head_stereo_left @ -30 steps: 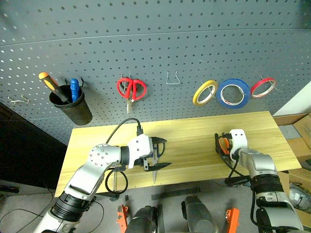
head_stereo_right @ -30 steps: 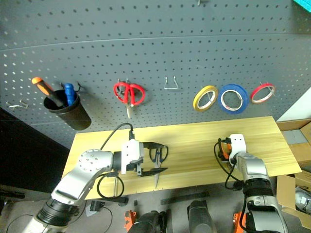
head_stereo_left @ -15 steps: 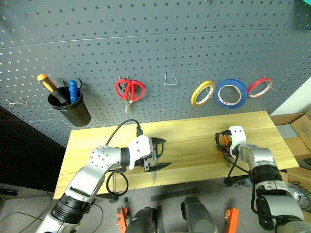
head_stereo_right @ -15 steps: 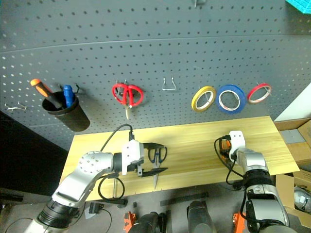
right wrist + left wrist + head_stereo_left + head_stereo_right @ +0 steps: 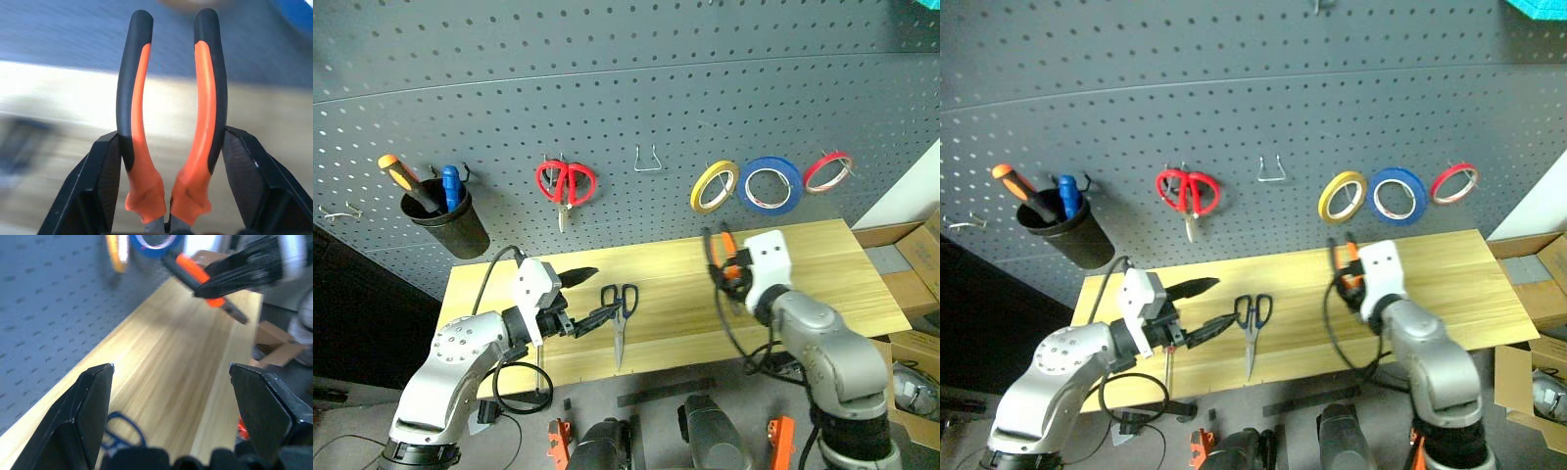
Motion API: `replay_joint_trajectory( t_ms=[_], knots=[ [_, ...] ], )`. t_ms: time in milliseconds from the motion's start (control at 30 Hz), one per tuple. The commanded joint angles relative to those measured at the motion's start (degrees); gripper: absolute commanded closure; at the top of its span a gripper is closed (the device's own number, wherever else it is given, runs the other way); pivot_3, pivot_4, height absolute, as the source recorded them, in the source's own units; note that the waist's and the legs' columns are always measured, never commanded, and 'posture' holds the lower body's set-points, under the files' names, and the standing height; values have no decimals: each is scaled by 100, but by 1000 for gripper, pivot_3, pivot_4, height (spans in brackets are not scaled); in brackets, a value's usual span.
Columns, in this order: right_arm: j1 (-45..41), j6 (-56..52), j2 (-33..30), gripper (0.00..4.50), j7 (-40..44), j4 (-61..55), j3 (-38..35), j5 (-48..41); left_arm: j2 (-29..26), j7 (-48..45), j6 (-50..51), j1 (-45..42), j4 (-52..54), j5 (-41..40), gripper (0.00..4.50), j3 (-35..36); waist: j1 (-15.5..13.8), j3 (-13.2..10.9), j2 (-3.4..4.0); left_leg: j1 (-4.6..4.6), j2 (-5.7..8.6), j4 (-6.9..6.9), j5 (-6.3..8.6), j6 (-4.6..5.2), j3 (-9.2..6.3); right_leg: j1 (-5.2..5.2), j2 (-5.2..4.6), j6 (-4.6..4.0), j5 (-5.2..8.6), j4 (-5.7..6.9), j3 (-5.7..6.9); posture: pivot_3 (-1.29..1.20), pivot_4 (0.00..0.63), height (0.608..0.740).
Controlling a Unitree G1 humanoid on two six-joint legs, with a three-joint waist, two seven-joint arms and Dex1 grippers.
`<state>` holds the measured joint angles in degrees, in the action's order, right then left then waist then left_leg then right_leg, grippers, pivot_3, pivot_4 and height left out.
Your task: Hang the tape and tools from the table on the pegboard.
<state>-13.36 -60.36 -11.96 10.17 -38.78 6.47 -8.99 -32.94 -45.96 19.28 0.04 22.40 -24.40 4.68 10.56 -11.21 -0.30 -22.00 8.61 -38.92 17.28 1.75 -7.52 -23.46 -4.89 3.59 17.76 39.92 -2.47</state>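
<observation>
- Orange-and-black pliers (image 5: 171,122) are now off the table (image 5: 822,269), clamped between the right gripper (image 5: 736,269) fingers, handles pointing up toward the pegboard (image 5: 626,88); a second ago they lay on the wood at centre right of the head view.
- Left gripper (image 5: 579,294), at lower left of the frame, has drawn back from the blue-handled scissors (image 5: 621,311); its fingers stand wide apart with nothing between them.
- Scissors lie flat on the table near the frame's centre, just right of that gripper, blades toward the near edge.
- Blue tape (image 5: 771,185) already hangs on the pegboard at upper right, between the yellow ring (image 5: 715,186) and the red ring (image 5: 828,171).
- Judgement: the pliers are on their way to a hook, perhaps the bare wire hook (image 5: 648,159) at upper centre; the scissors are not yet hung.
- I can't pick out the red-handled screwdriver.
</observation>
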Motion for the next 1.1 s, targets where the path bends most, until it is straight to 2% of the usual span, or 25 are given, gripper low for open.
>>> replay_joint_trajectory(
  t_ms=[33,133,233,400,633,867,1100],
  knots=[
    [-836,735,234,1950,-302,-314,487,351,308,548,-218,-173,91,-123,452,497,-34,0,-1,7,-1,-1,0,0,5,4,0,-1,-10,-2,-1,-231,181,740],
    [-1641,1367,406,1950,-364,273,612,562,529,840,-425,-264,53,-68,452,686,-79,3,-6,15,-14,-4,-8,-9,23,-4,1,-1,-51,-11,12,-223,176,740],
    [-2097,1815,535,1950,-363,826,606,646,599,1039,-606,-273,43,105,452,731,-106,14,-24,21,-30,-2,-12,-17,29,-6,9,-7,-56,-10,20,-213,168,740],
    [-3282,3055,1066,1950,-464,2615,421,690,634,1360,-720,-140,122,309,452,814,-64,26,-42,19,-34,-1,-15,-21,47,-19,13,-11,-59,-8,10,-192,161,740],
    [-4686,4991,1209,1950,-514,5157,142,857,611,1621,-764,-179,161,377,452,876,5,33,-53,-1,-36,5,-15,-21,56,-60,11,-13,-60,1,14,-153,150,740],
    [-5105,6124,1253,1950,-649,6775,-60,967,606,1673,-717,-289,207,378,452,718,57,50,-72,0,-36,-2,-15,-22,60,-58,10,-17,-63,7,13,-136,150,740],
    [-4616,6275,1364,1950,-689,7034,29,1068,605,1673,-707,-434,134,380,452,664,45,60,-79,11,-55,-4,-49,-45,59,-57,29,-42,-111,9,14,-143,156,740]
  ],
)
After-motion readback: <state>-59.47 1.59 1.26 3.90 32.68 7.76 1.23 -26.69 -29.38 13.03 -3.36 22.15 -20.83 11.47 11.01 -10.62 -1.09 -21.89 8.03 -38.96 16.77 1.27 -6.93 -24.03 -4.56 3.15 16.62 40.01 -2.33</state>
